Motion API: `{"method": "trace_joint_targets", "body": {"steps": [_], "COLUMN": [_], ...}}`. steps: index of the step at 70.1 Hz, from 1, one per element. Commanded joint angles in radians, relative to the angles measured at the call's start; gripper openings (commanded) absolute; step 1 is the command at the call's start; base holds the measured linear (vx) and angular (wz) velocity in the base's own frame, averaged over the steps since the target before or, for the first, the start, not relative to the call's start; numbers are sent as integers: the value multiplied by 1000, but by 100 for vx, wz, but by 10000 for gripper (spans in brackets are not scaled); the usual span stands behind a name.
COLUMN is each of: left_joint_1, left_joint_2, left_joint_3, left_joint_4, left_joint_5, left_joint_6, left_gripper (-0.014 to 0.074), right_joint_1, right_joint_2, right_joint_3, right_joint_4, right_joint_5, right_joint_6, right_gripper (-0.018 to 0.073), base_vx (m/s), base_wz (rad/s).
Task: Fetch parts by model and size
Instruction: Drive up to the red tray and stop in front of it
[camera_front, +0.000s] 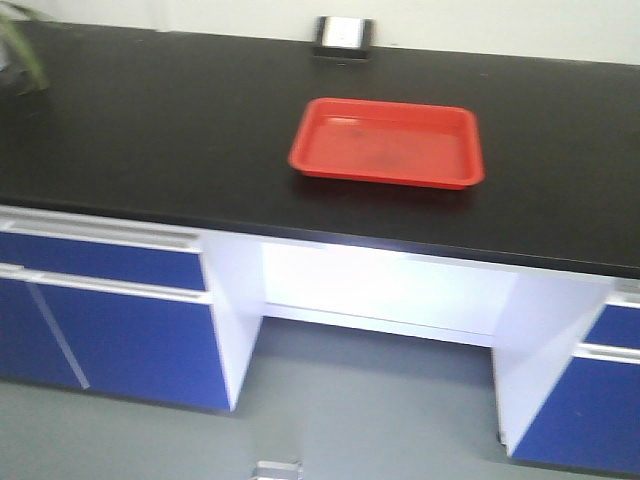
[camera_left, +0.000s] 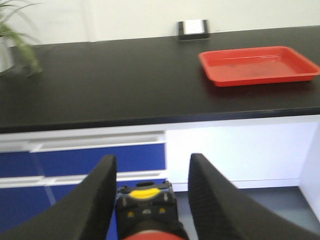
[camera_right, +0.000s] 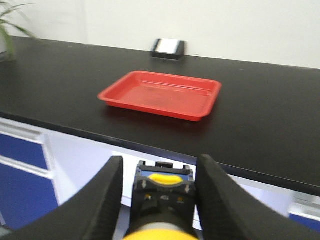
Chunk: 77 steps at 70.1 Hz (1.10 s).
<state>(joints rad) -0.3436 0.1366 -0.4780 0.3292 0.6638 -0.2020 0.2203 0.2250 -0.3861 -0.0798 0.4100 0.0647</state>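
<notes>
at the black counter (camera_front: 150, 130), your left gripper (camera_left: 152, 159) clamps the red-capped switch (camera_left: 147, 205) between its fingers, and your right gripper (camera_right: 160, 160) clamps the yellow-capped switch (camera_right: 164, 192). both parts hang short of the counter's near edge, well apart from the red tray (camera_front: 386, 143) lying on top, a small black box (camera_front: 343, 35) with a white face behind it.

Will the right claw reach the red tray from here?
Probably, once closer: nothing on the counter blocks the tray, but the right claw, gripping a yellow button, hangs short of the edge.
</notes>
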Motion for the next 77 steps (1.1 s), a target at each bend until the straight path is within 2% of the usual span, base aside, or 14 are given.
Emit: {"method": "trace_joint_targets", "body": {"steps": [1, 30, 77], "left_joint_1": [-1, -1, -1], "left_joint_2": [21, 21, 21], "left_joint_3": [-25, -25, -25], "left_joint_4": [11, 11, 11], "left_joint_5": [-72, -72, -72], "left_joint_6": [-4, -4, -4], "left_gripper": [-6, -6, -6], "right_joint_1": [-1, -1, -1], "right_joint_2": [10, 10, 10], "right_joint_3": [-28, -28, -28], "right_joint_4": [-11, -11, -11], "right_joint_5": [-80, -80, -80], "right_joint_6": [-9, -9, -9], "right_gripper": [-5, -5, -5], "base_vx": [13, 12, 12], "base_wz": [-66, -39, -3]}}
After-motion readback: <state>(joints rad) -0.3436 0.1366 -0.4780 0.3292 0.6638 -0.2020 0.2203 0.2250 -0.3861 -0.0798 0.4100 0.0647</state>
